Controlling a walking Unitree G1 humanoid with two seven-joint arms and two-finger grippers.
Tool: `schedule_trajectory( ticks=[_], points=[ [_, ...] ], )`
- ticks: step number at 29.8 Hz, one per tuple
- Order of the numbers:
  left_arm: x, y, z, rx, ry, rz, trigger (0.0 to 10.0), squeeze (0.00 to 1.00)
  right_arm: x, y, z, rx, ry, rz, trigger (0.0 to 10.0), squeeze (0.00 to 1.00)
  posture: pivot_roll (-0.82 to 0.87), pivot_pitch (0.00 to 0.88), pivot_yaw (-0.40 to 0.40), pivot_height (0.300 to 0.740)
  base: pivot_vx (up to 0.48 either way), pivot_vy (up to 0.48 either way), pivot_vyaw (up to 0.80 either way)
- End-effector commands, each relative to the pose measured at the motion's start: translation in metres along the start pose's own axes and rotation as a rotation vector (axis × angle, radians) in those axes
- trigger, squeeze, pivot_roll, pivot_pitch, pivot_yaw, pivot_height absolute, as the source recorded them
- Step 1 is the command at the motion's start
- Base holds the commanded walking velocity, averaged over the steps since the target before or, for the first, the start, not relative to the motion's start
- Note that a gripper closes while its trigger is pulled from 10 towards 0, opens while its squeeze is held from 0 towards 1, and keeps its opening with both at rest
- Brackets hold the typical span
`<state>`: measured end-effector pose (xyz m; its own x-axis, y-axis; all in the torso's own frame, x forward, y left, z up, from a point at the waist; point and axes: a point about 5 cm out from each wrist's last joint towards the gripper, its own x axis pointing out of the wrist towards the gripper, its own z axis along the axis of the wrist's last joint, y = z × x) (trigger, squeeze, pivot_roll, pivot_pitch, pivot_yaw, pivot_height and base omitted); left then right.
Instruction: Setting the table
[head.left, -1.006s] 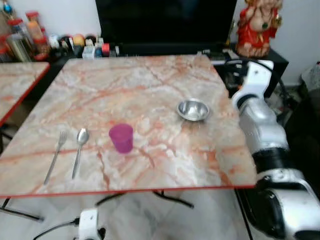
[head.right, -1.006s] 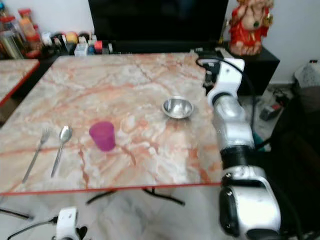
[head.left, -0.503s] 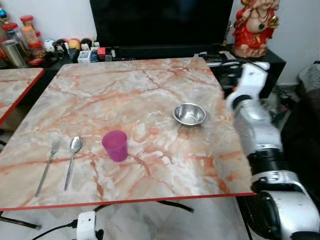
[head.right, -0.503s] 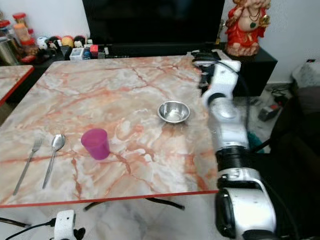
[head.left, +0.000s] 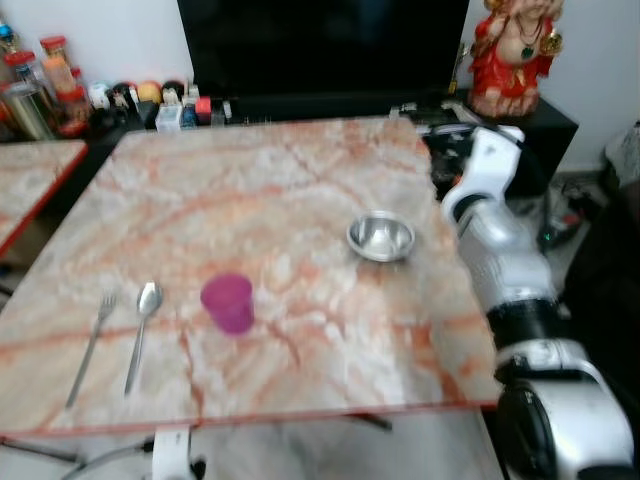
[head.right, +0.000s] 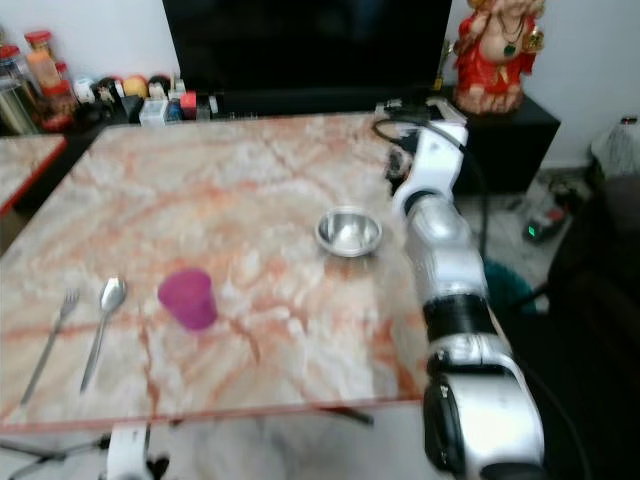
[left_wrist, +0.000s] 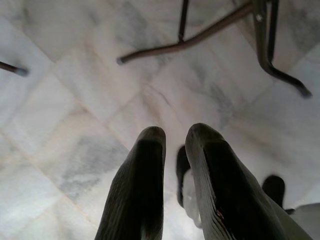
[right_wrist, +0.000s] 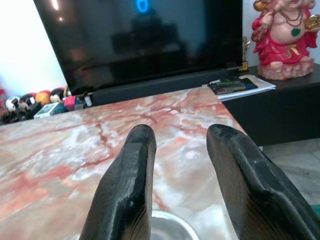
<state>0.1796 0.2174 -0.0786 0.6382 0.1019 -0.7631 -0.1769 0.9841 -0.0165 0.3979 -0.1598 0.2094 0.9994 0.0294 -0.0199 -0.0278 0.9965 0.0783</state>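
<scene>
Right gripper: fingers parted, empty, above the steel bowl at the marble table right edge. Left gripper: slightly parted, over floor. Pink cup, spoon, fork: front left.

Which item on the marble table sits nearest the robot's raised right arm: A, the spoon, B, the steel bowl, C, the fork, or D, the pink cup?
B: the steel bowl sits beside the right arm, while the others lie toward the table's left side.
</scene>
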Motion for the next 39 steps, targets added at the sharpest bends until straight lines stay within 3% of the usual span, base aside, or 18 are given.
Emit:
schedule_trajectory(
  ticks=[1, 17, 25, 26, 27, 29, 39],
  points=[
    [0.0, -0.003, -0.001, -0.009, 0.005, -0.004, 10.0, 0.0, 0.0, -0.007, 0.011, 0.005, -0.026, -0.017, 10.0, 0.0, -0.02, 0.0, 0.036, 0.728, 0.274, 0.0, 0.0],
    [0.0, -0.003, -0.001, -0.007, 0.007, 0.0, 10.0, 0.0, 0.001, -0.009, 0.007, 0.057, -0.001, -0.028, 10.0, 0.0, -0.02, 0.0, 0.041, 0.728, 0.272, 0.0, 0.0],
    [0.0, -0.001, -0.001, -0.002, 0.008, 0.009, 10.0, 0.0, 0.004, -0.009, 0.002, 0.075, 0.044, -0.038, 10.0, 0.0, -0.01, 0.0, 0.045, 0.728, 0.0, 0.0, 0.0],
    [0.0, 0.0, -0.001, -0.002, 0.008, 0.009, 10.0, 0.0, 0.004, -0.009, 0.002, 0.082, 0.044, -0.037, 10.0, 0.35, -0.01, 0.0, 0.045, 0.728, 0.0, 0.0, 0.0],
    [0.0, 0.0, -0.001, -0.002, 0.008, 0.009, 10.0, 0.0, 0.004, -0.009, 0.002, 0.086, 0.045, -0.037, 10.0, 0.79, -0.01, 0.0, 0.045, 0.728, 0.0, 0.0, 0.0],
    [0.0, 0.001, -0.001, -0.002, 0.008, 0.01, 10.0, 0.0, 0.006, -0.011, 0.001, 0.098, 0.066, -0.054, 10.0, 1.0, -0.01, 0.0, 0.048, 0.728, 0.0, 0.0, 0.0],
    [-0.001, 0.003, -0.001, 0.002, 0.01, 0.003, 10.0, 0.0, 0.012, -0.012, -0.008, 0.191, 0.142, -0.088, 10.0, 1.0, -0.01, 0.0, 0.053, 0.728, 0.0, 0.0, 0.0]
  ],
)
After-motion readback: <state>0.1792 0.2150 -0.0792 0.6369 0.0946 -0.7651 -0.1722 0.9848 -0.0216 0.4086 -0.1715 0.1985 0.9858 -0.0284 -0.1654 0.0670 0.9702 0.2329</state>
